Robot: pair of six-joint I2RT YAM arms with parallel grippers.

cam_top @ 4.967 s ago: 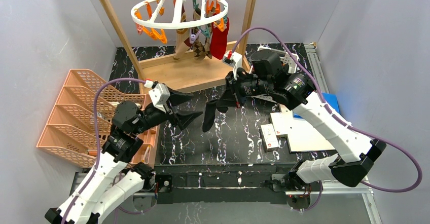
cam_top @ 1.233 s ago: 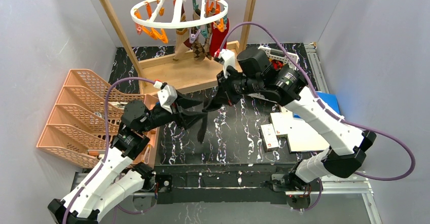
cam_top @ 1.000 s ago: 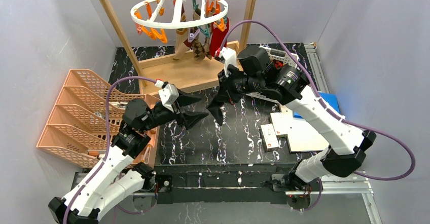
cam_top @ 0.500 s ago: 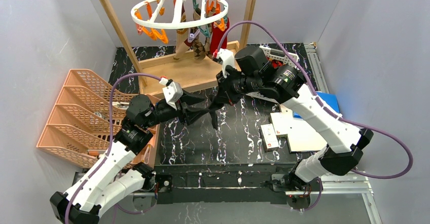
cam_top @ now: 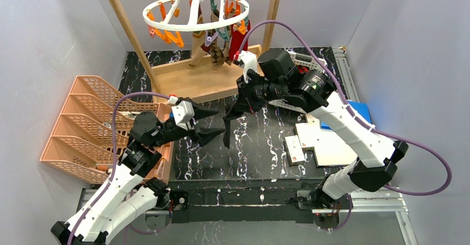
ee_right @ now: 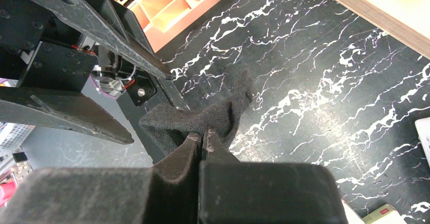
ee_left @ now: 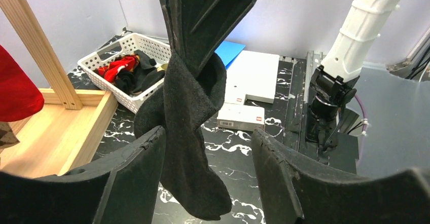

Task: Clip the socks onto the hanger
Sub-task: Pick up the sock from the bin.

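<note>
Left wrist view: black sock hangs vertically, clamped in the right tool, just ahead of the parted left tool.

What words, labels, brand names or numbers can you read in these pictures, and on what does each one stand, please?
No text is legible in any view.
Small white box: a dark printed strip and a red mark on its side, both too small to read.
Black sock and white basket: no writing visible.
</note>
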